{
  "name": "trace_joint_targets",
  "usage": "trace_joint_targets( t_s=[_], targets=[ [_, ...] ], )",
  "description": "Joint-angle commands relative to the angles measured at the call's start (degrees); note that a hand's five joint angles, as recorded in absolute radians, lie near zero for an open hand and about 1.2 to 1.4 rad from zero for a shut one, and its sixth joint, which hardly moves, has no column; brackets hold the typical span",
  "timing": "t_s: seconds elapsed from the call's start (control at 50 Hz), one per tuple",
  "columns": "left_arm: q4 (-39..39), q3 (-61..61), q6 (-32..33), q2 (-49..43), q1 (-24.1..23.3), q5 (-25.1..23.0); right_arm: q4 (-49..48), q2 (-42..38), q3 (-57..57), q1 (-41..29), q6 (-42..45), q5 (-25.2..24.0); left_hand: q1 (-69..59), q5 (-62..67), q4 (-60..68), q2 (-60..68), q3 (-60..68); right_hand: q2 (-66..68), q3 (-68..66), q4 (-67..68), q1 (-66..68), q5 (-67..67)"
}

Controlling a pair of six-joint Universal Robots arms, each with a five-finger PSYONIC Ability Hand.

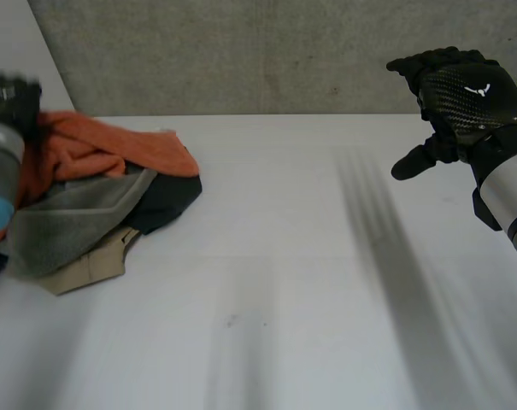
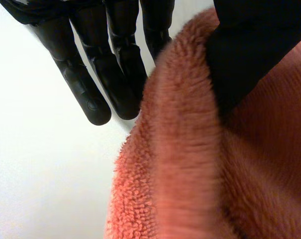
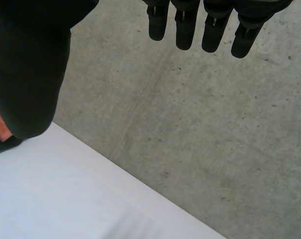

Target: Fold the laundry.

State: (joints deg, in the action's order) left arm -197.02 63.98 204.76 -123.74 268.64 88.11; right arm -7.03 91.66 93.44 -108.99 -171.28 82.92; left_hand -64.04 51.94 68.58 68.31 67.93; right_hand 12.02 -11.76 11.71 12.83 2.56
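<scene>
- The laundry sat in a loose heap at the left side of the white table (image 1: 284, 256), close to the robot's left arm.
- An orange towel (image 1: 96, 149) lay on top at the back of the heap. Below it was a grey cloth (image 1: 70, 218), with a black cloth (image 1: 168, 201) poking out on the side toward the middle of the table. A beige cloth (image 1: 91, 265) stuck out at the near edge, underneath the rest.
- The left hand (image 1: 6, 98) was at the far left end of the heap, right at the orange towel.
- From its own wrist, the hand's fingers (image 2: 120, 74) ran out straight along one side of a raised ridge of orange terry. Its thumb (image 2: 250, 50) pressed into the other side, so the fold looked pinched between them. Bare table showed beyond the fingertips.
- The right hand (image 1: 463, 98) hung in the air over the right side of the table, well apart from the heap. Behind it was the grey concrete wall (image 1: 241, 51).
- It held nothing. Its fingers were loosely bent and its thumb stood wide of them.
- The stretch of table between the heap and the right hand was bare white.
</scene>
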Motion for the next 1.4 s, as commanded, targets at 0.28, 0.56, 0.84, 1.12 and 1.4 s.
trace_joint_targets(
  t_s=[0.28, 0.56, 0.84, 1.12, 1.4],
  targets=[
    [6.03, 1.85, -34.95, 13.10, -34.31, -4.88, 0.26, 0.28, -2.91, 2.28, 1.47, 0.48, -15.96, 18.06, 11.42, 11.69, 12.07, -2.02, 1.76, -1.71, -2.83, -2.56],
    [10.78, 1.15, -34.35, -3.37, -40.22, -3.91, 4.11, -7.62, -5.02, 4.48, 6.38, 0.22, 40.51, -38.42, -45.05, -44.78, -44.40, -2.02, 1.76, -1.71, -2.83, -2.56],
    [10.17, 16.08, -26.19, 13.70, -31.51, -2.15, 25.21, -12.82, -12.58, 4.83, 19.31, -4.95, 43.56, -41.47, -48.10, -47.83, -47.45, -2.02, 1.76, -1.71, -2.83, -2.56],
    [9.29, 7.05, -6.92, -7.65, -29.75, -13.14, 19.52, -19.32, -4.42, 7.38, 6.05, -5.49, 43.56, -41.47, -48.10, -47.83, -47.45, -1.10, 0.83, -0.78, -1.91, -1.64],
    [9.82, -12.20, -6.39, -24.09, -32.30, -13.49, 9.76, -23.45, 1.31, 6.68, -3.36, -2.94, -12.85, 14.95, 8.32, 8.58, 8.97, 24.41, -24.68, 24.73, 23.60, 23.87]
  ],
)
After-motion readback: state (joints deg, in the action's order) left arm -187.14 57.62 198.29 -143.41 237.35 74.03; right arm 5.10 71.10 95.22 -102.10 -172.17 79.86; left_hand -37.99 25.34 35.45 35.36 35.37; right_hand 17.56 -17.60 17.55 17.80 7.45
